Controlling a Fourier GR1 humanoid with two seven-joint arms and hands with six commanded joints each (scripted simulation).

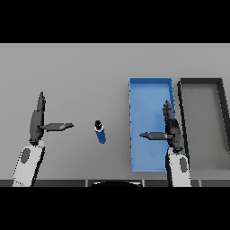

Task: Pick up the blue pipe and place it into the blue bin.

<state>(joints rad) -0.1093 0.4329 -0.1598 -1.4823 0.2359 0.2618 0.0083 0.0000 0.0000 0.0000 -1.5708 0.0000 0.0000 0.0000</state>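
Head view: the blue pipe (pixel 100 132) lies on the grey table (pixel 81 72) near the scene's centre, its dark cap end toward 11 o'clock and its blue body running toward 5 o'clock, touched by neither hand. The blue bin (pixel 151 85) sits at 3 o'clock of the pipe, close beside it but apart, and nothing lies in the part of its floor that shows. A dark grey bin (pixel 201 82) stands just beyond it, further toward 3 o'clock. The left hand (pixel 37 120) hovers at 9 o'clock of the pipe, near but apart, fingers straight toward 12 o'clock and thumb stretched toward 3 o'clock, wide and holding nothing. The right hand (pixel 171 128) hangs over the blue bin's right-hand side, fingers straight toward 12 o'clock, thumb out toward 9 o'clock, likewise wide and empty. As I judge it, nothing of the task is done: the pipe is not yet grasped, and reaching, closing on it, lifting, carrying it across toward 3 o'clock and releasing it inside the blue bin all remain.
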